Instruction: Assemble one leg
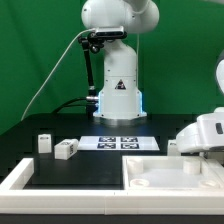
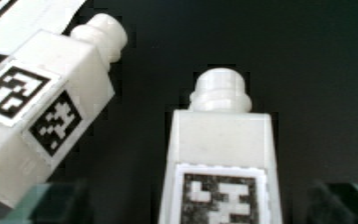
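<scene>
On the black table (image 2: 149, 110), the gripper (image 2: 202, 203), jaws apart astride one leg (image 2: 220, 150), risked nudging the neighbouring leg (image 2: 51, 100) if closing off-centre.

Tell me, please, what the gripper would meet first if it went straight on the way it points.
Probably the leg lying straight ahead of the gripper, between its open jaws in the wrist view; how far off is unclear.

My claw (image 2: 197, 205) ends in dark, dull-green fingertips (image 2: 48, 206), blurred at the edges. The casing (image 1: 205, 135) behind the claw is smooth, rounded and white. Far from the claw, my base (image 1: 118, 95) is white too, with a triangular warning sticker (image 1: 118, 86), a blue glow (image 1: 101, 100) low down and a pale cable (image 1: 55, 75) trailing off.
</scene>
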You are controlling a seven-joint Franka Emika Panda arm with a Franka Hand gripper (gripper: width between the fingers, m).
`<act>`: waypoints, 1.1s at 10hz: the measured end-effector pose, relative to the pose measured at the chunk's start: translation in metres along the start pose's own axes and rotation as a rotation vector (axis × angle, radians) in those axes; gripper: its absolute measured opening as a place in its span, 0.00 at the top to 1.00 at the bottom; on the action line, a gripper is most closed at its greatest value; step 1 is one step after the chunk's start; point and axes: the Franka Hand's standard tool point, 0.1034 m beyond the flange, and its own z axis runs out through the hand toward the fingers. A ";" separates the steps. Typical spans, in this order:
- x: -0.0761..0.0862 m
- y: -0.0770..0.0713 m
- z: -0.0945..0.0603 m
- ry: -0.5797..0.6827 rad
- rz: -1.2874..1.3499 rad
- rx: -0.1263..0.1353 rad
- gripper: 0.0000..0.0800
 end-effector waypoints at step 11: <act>-0.034 0.026 -0.032 -0.017 -0.019 0.015 0.64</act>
